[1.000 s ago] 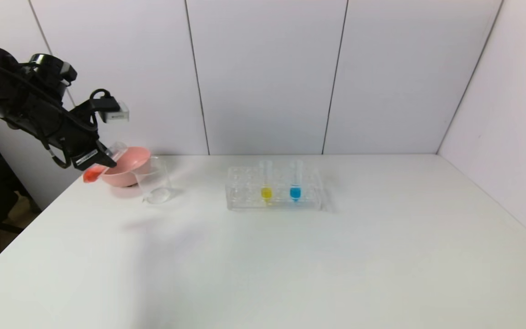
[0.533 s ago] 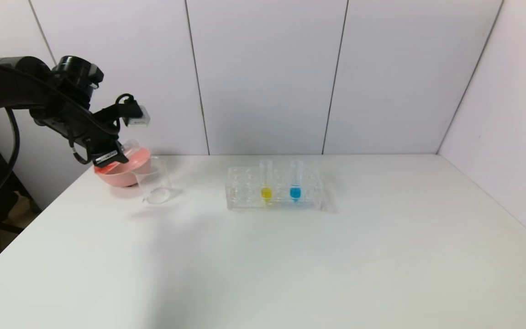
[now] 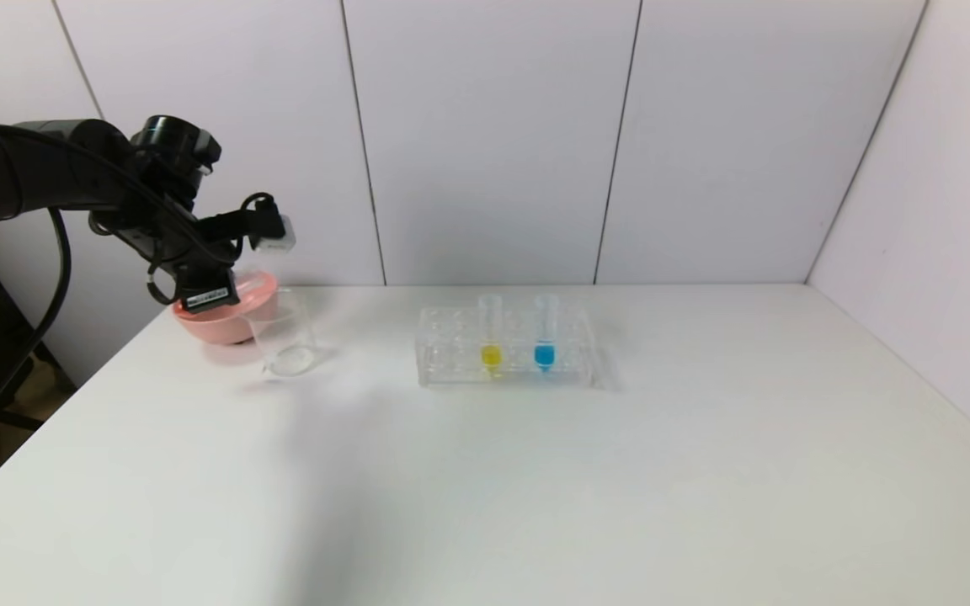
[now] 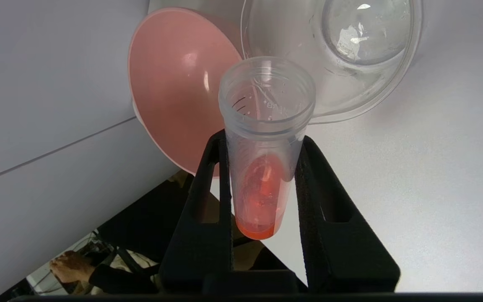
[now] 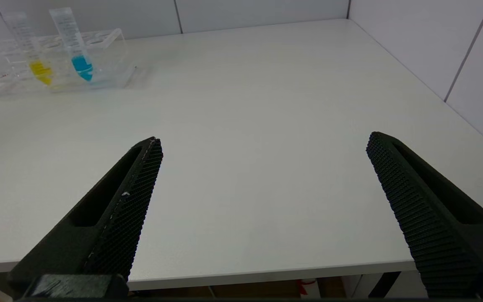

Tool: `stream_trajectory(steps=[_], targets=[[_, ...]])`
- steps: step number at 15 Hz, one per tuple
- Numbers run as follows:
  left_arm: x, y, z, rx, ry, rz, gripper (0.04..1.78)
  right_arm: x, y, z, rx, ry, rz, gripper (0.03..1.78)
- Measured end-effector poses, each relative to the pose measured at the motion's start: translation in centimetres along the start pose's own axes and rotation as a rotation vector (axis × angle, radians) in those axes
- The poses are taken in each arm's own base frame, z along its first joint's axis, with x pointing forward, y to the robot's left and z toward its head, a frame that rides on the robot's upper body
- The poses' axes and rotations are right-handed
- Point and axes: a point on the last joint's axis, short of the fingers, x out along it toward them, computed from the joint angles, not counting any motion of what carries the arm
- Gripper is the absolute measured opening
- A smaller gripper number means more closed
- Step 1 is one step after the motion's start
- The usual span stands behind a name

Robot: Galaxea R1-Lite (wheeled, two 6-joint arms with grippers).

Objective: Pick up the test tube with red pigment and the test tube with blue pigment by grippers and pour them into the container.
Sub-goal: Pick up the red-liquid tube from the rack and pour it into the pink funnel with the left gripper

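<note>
My left gripper (image 3: pixel 217 290) is shut on the test tube with red pigment (image 4: pixel 262 167). It holds the tube tilted at the table's far left, above the pink bowl (image 3: pixel 224 324). In the left wrist view the tube's open mouth points toward the clear glass beaker (image 4: pixel 350 63), and the red liquid sits at the tube's tip. The beaker (image 3: pixel 285 332) stands upright beside the bowl. The test tube with blue pigment (image 3: pixel 545 337) stands in the clear rack (image 3: pixel 451 353). My right gripper (image 5: pixel 264 147) is open and empty above the table's front edge.
A tube with yellow liquid (image 3: pixel 491 337) stands in the rack next to the blue one. The pink bowl (image 4: pixel 174 92) touches the back wall area at the table's left edge. White walls enclose the table at the back and right.
My left gripper has moved right and slightly down with the red tube, from beside the bowl to above it, closer to the beaker. The tube's red tip is now hidden behind the gripper.
</note>
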Motion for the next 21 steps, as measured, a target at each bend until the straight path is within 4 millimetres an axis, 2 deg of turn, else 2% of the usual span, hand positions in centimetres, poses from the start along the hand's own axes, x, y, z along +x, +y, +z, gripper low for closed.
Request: stream_trajectory(steps=[7,21], targets=[[0.6,-0.2,0.6,0.073,0.079,0.038,0.46,0.0,0.0,0.0,0.000,0.000,0.000,1.77],[1.1,-1.0,3.0,0.159,0.203,0.142,0.46,0.0,0.0,0.0,0.000,0.000,0.000,1.77]])
